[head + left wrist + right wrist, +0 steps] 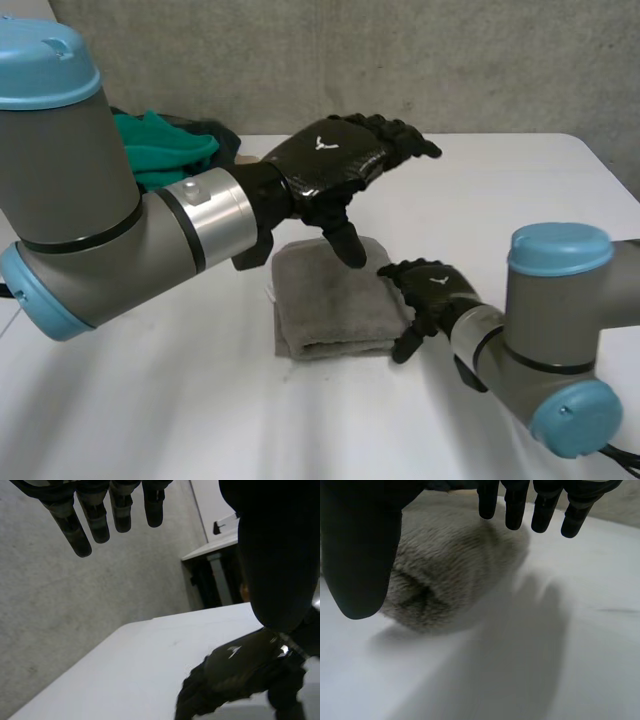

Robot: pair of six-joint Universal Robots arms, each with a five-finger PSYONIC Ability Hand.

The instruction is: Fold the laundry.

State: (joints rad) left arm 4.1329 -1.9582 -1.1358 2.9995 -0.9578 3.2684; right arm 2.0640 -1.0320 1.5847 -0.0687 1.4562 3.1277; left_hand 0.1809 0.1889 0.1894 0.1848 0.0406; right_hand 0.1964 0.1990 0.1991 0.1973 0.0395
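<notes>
- My left hand [330, 160] hangs over the far edge of the folded grey towel [330, 300]. Fingers [95, 517] are straight and apart, holding nothing.
- My right hand [432, 290] is low at the towel's side, fingers [515, 505] straight, thumb spread wide, nothing clamped.
- The towel lies on the counter [520, 190], just ahead of my right palm.
- A green cloth heap [165, 150] sits behind my left arm.
</notes>
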